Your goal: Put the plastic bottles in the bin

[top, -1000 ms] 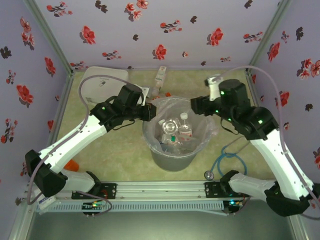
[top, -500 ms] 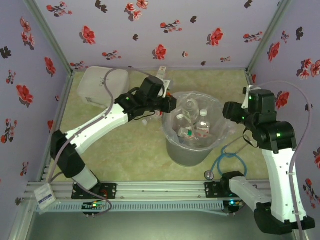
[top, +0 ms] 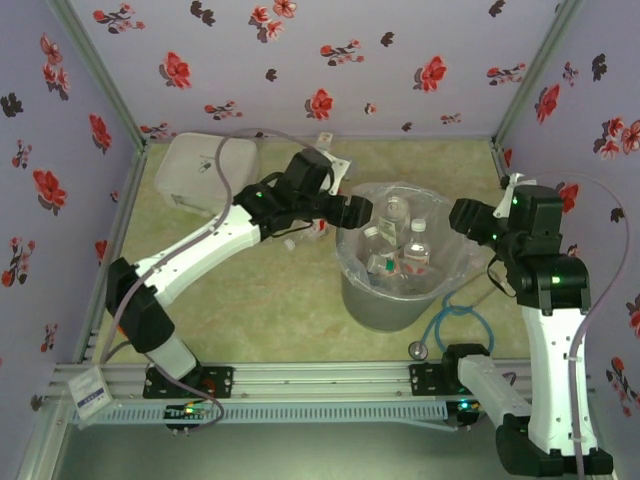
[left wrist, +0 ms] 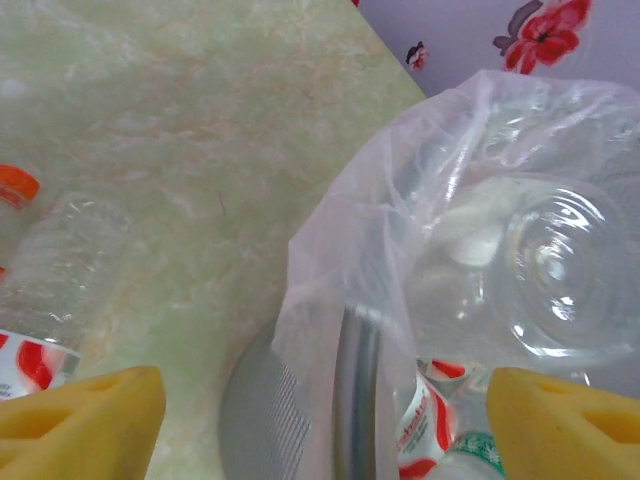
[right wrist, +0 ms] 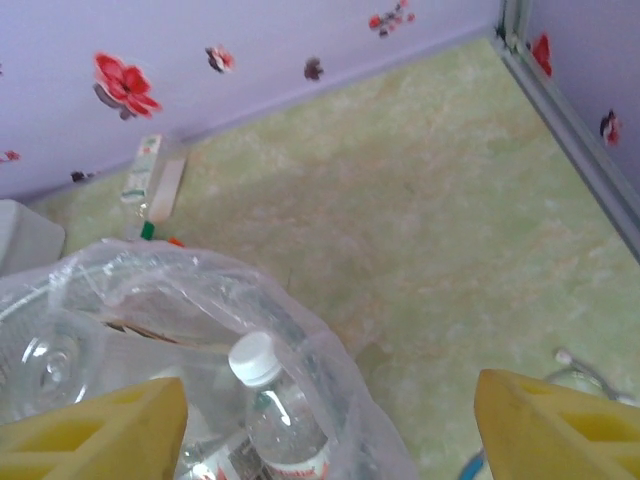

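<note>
Drop step in hand: I held left fingers [left wrist: 80, 415] spread over bin [left wrist: 265, 400], right fingers [right wrist: 90, 430] spread too (empty). Next needed: grab orange-capped bottle [left wrist: 50, 260] off desk [left wrist: 200, 120].

Pale green marbled worktop [top: 265, 310]. White rounded-square lidded container [top: 195, 172] sits at far-left corner. Blue looped tubing [top: 437, 325] lies near near-right edge, with a round metal disc [top: 417, 350] at its end. Lilac floral walls [top: 300, 60].
</note>
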Motion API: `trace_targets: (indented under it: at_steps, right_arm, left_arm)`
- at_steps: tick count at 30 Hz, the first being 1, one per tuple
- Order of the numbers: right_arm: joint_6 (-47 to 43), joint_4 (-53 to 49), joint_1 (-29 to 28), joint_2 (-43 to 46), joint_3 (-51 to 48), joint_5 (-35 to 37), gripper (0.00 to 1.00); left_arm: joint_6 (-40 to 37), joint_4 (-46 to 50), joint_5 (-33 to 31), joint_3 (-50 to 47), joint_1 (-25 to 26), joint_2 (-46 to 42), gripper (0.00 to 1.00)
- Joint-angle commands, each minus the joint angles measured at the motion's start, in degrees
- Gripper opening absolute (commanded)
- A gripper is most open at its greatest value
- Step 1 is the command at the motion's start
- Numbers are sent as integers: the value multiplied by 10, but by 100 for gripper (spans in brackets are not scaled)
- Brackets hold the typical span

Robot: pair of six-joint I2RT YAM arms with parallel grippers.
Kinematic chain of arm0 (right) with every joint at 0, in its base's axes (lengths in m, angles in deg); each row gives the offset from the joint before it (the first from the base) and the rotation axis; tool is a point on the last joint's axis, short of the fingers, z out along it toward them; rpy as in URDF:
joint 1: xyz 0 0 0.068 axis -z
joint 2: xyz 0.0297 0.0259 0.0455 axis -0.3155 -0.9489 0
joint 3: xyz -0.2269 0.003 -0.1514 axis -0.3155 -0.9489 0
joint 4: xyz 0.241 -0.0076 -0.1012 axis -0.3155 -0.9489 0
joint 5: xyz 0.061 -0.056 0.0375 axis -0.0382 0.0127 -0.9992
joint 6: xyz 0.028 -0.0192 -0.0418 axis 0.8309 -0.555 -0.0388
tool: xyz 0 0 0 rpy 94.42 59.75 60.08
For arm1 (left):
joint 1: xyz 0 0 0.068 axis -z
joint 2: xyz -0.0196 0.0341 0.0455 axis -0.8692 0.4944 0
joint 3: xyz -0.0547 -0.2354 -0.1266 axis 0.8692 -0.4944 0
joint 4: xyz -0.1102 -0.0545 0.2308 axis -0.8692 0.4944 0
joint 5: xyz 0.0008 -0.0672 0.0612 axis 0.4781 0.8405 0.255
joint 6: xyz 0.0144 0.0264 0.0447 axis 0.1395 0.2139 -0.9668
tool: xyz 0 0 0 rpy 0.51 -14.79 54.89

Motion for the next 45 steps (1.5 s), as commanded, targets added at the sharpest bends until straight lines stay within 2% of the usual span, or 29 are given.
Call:
trace_targets:
  at_steps: [1,2,7,10,15,21,27,29,35,42,45]
  right_arm:
    - [9,47,4,9,-3,4,84]
    - [7,44,4,7,1,3,86]
    - [2,45,4,5,3,-8,92]
    - [17,61,4,10,-16,-31,92]
    - [22,66,4,28,-43,-30,94]
    - [23,36,4,50,-48,-49,99]
    - [14,7,4,78,-51,-34,99]
    - [12,3,4,78,-51,-41,99]
    - [14,13,4,73,-58,-52,99]
    - [30,36,4,78,-62,-72,99]
    - [24,40,4,79,-57,-92,99]
  left_arm:
    - [-46,16,51,-1,-54,-85,96]
    - [-54,20,53,-14,-71,-108,99]
    - [-88,68,30,-98,-186,-194,100]
    - [-118,89,19,-141,-229,-193,99]
    - [-128,52,18,-206,-273,-144,92]
    - [-146,25,14,-203,-293,-40,81]
    - [-147,24,5,-182,-293,56,78]
    - [-150,29,-5,-177,-292,77,74]
    - [-157,22,2,-169,-289,131,72]
    - [-158,21,3,-179,-288,128,46]
    - [-159,17,3,-196,-288,96,41]
